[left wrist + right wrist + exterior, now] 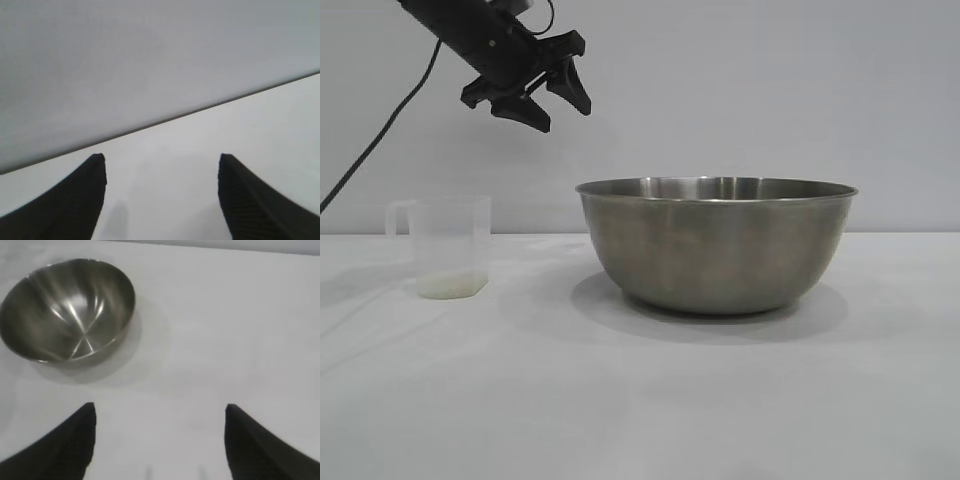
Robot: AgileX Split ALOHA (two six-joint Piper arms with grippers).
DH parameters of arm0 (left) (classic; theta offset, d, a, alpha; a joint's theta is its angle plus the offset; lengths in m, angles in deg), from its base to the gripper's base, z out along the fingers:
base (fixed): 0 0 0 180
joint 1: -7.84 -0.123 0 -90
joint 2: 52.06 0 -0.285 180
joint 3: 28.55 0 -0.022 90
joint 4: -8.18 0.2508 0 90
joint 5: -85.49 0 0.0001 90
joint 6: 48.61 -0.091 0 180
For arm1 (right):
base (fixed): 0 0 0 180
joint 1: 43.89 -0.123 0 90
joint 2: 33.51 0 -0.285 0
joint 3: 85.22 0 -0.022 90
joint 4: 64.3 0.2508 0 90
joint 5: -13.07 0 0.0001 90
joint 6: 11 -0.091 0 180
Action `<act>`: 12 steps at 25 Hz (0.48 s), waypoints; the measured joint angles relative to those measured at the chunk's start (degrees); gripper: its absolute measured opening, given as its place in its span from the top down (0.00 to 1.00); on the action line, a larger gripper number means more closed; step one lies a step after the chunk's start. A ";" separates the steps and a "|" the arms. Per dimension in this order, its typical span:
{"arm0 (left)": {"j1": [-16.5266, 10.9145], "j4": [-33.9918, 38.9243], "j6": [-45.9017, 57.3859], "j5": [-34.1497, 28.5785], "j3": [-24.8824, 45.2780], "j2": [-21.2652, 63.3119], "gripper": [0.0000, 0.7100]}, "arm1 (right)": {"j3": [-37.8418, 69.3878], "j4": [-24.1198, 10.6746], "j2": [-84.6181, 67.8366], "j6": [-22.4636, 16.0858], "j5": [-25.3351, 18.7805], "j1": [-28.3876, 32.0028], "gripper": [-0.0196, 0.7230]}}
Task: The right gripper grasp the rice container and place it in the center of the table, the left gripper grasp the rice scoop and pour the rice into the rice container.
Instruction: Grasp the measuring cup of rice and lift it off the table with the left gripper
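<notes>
White cloth covers the table (pixel 640 400), and a plain pale wall stands behind it. At the left stands the rice scoop (pixel 445 247), upright, its loop handle turned away from the bowl, with the rice (pixel 450 285) as a thin layer at its bottom. The left gripper (pixel 548 98) hangs well above, up and toward the bowl side of the scoop, its fingers (pixel 75 205) spread wide and holding nothing. So the scoop lies down and to the left of those fingers, and this arm is the nearer one to it. Right of the scoop, apart from it, the rice container (pixel 716 245) sits near mid-table, empty as the right wrist view shows it. The right gripper (pixel 157 440) is out of the exterior view; it hovers over bare cloth away from the bowl, fingers wide.
</notes>
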 joint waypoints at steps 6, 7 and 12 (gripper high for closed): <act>0.00 -0.10 0.00 0.00 0.00 0.00 0.40 | 4.16 -0.89 -8.90 -0.64 -1.54 0.00 0.30; 0.00 0.02 0.00 0.00 0.00 0.00 0.40 | 4.93 -1.28 -10.16 -0.64 -1.54 0.00 0.30; 0.00 1.52 -0.03 -0.14 0.00 0.00 0.40 | 6.12 -2.72 -16.36 -0.75 -0.90 0.00 0.30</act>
